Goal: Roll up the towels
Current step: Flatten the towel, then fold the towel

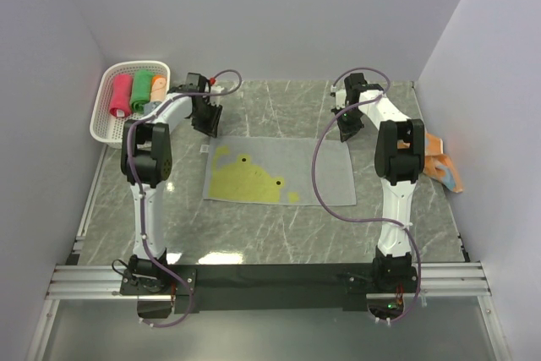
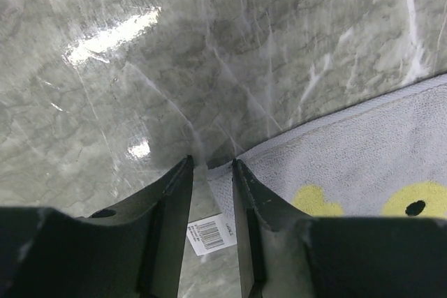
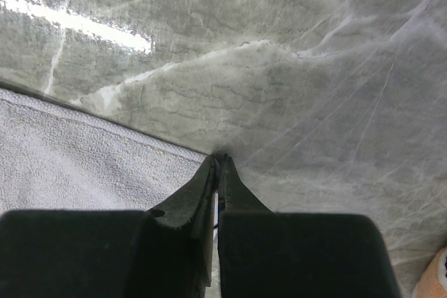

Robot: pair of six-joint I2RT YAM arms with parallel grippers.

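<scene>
A grey-blue towel (image 1: 279, 171) with yellow marks lies flat in the middle of the table. My left gripper (image 1: 207, 128) is at its far left corner. In the left wrist view the left gripper (image 2: 211, 162) is slightly open, with the towel (image 2: 363, 151) corner between the fingertips and a barcode label (image 2: 209, 234) below. My right gripper (image 1: 345, 133) is at the far right corner. In the right wrist view the right gripper (image 3: 219, 158) is shut on the very corner of the towel (image 3: 77, 165).
A white perforated basket (image 1: 101, 128) at the back left holds a pink-red roll (image 1: 121, 95), a green roll (image 1: 140, 90) and an orange roll (image 1: 158, 86). Orange towels with light-blue marks (image 1: 441, 166) lie at the right edge, partly behind the right arm.
</scene>
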